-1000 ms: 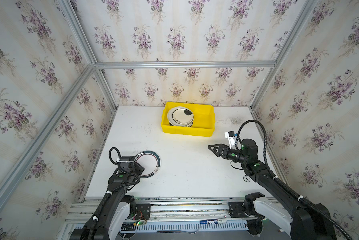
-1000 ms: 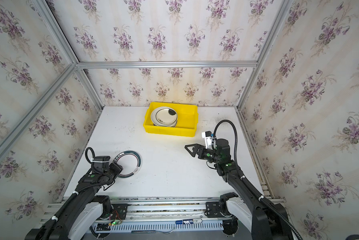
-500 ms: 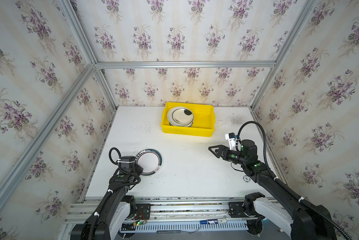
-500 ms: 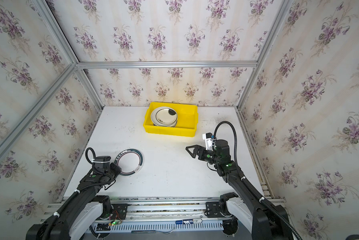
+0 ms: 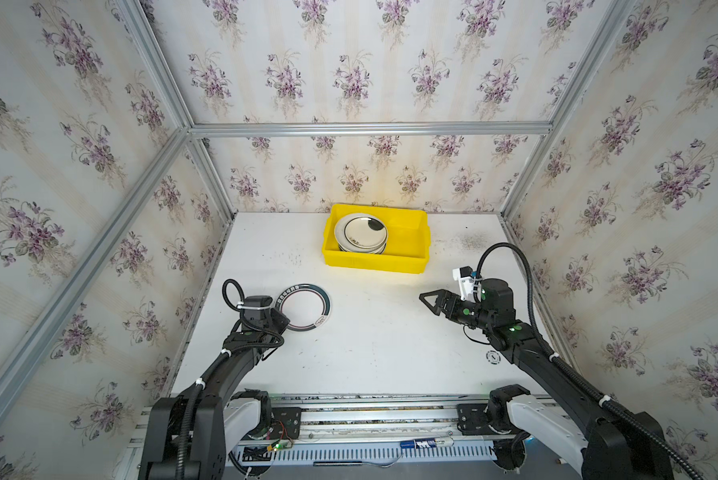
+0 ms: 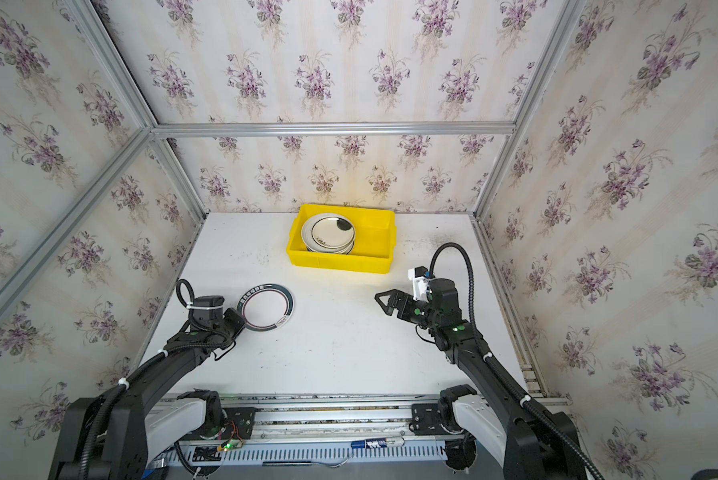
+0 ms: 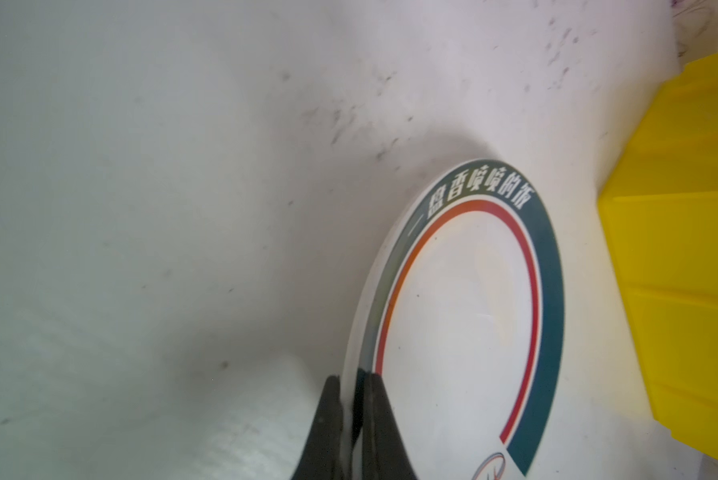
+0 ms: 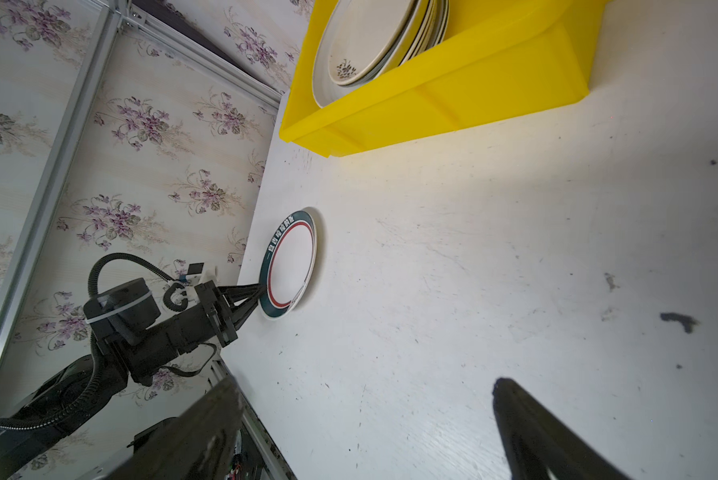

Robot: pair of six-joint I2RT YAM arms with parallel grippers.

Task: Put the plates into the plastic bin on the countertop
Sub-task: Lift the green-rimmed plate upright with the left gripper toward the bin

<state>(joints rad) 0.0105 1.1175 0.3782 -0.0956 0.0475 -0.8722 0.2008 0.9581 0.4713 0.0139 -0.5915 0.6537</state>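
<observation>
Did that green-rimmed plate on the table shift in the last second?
Yes. The green-rimmed plate slid a little toward the yellow bin, with the left tool shut on its rim.

In both top views the left gripper (image 5: pixel 283 321) has its jaws hidden under its own wrist housing (image 5: pixel 259 309), which also covers the lower left rim of the green-rimmed plate (image 5: pixel 306 306). The lettering on that rim is too small to read there. Inside the yellow bin (image 5: pixel 373 264) the top plate (image 5: pixel 359 235) covers the stack beneath. Only slivers of edges show, so their number cannot be told.

In the left wrist view the plate runs off the bottom edge and the bin off the right edge. In the right wrist view the top edge cuts off the bin and stack. There the right gripper (image 8: pixel 365 384) has dark, blurred jaws cropped along the bottom. A small round mark (image 5: pixel 492 356) on the surface (image 5: pixel 390 336), lower right in a top view, is too small to identify.
</observation>
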